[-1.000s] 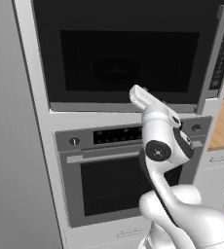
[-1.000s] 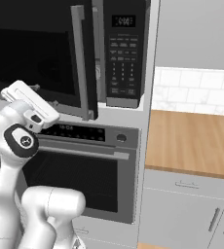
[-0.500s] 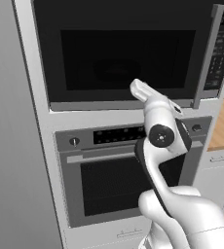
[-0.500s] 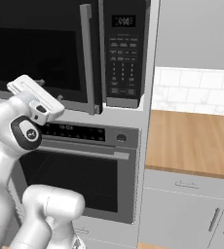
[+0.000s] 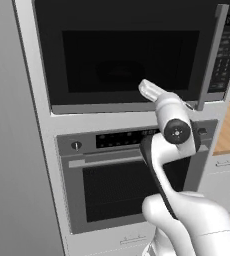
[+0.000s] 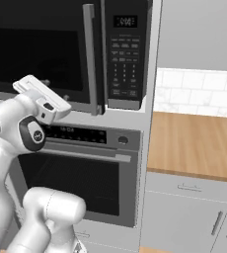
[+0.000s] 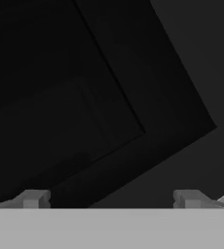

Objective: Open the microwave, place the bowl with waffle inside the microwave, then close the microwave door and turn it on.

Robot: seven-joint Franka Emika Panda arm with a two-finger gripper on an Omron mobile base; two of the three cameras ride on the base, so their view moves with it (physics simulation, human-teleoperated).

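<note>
The black microwave (image 5: 127, 55) sits built in above an oven. The microwave door (image 6: 36, 49) is still slightly ajar, and its silver bar handle (image 6: 89, 59) stands beside the keypad (image 6: 124, 59). My gripper (image 6: 56, 89) is against the lower part of the door's dark glass, left of the handle. In the hand view the fingertips (image 7: 33, 198) stand wide apart on the door with nothing between them, so the gripper (image 7: 110, 199) is open. A faint round shape (image 5: 118, 70) shows behind the window. I cannot make out the bowl or the waffle.
The steel-fronted oven (image 5: 117, 185) with its horizontal handle is directly below. A wooden counter (image 6: 194, 143) over grey cabinets (image 6: 184, 212) lies to the right. A tall grey panel (image 5: 12, 150) bounds the left side.
The microwave door was slightly ajar and is now nearly shut. My hand has moved right and in toward the door with it, staying open.
</note>
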